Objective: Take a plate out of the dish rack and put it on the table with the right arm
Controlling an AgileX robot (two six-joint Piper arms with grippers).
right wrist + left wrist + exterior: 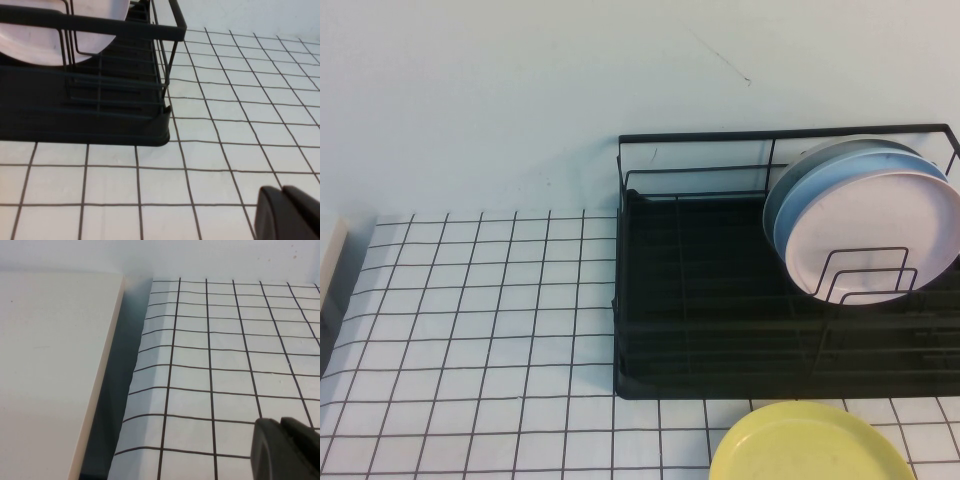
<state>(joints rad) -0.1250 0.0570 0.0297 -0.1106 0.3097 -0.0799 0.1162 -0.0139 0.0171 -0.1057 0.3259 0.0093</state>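
Note:
The yellow plate (810, 447) lies flat on the gridded white table (480, 330), just in front of the black wire dish rack (720, 300), partly cut off by the view's near edge. Neither gripper shows in the high view. In the right wrist view my right gripper (282, 192) is shut and empty, low over the table (150, 185) and apart from the dish rack's corner (150, 125). In the left wrist view my left gripper (280, 426) is shut and empty over the table (210, 365) near its edge.
A pinkish plate (875, 235) stands in the rack's right end with a blue plate (800, 205) and a grey-green one behind it; the pinkish plate also shows in the right wrist view (45, 30). A cream board (50, 370) lies beside the table's left edge.

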